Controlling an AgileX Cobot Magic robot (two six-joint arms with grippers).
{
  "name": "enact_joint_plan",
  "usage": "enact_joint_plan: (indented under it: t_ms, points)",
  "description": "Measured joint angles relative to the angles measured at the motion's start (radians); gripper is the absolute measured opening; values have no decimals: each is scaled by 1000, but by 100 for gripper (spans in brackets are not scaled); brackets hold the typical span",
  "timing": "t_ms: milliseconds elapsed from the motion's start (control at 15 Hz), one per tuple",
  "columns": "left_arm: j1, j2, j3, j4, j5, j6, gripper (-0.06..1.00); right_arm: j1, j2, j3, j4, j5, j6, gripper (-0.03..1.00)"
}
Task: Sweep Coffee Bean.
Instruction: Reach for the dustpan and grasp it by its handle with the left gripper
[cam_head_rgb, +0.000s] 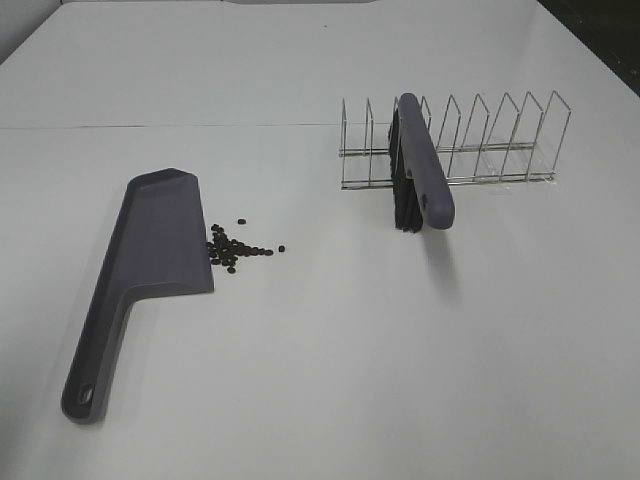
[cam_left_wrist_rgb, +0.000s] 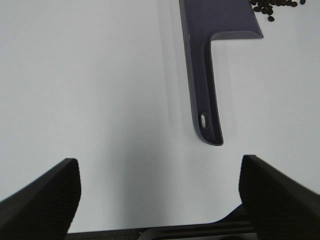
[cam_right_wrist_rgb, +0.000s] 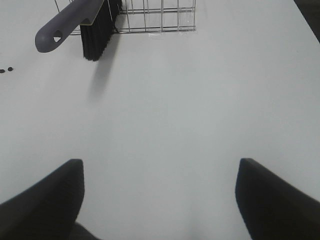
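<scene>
Though well apart from left end effector (cam_left_wrist_rgb: 160, 167), coffee bean (cam_head_rgb: 232, 252) beside dustpan (cam_head_rgb: 160, 235)

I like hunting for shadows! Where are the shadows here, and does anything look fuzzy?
Exterior high view: the brush casts a soft grey shadow on the table; the coffee beans look sharp. Left wrist view: a faint shadow runs alongside the dustpan; the left pincer is dark and fuzzy-edged. Right wrist view: same soft brush shadow.

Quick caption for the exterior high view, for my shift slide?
Grey-purple dustpan lies flat beside scattered coffee beans; brush rests propped in the wire rack.
</scene>
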Motion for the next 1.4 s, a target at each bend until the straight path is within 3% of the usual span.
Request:
enact_joint_plan:
  t_ms: [267,867,1267,1400]
  points:
    - [0,109,-18,0,-25,-48,79,0,0,0,0,0,0,77]
    - [0,513,-302,-1,-52,-54,77,0,0,0,0,0,0,77]
    - [-6,804,-342,-98,-58,-53,77,0,0,0,-1,0,0,77]
    - [-58,871,-342,-107,-65,-53,77,0,0,0,-1,0,0,77]
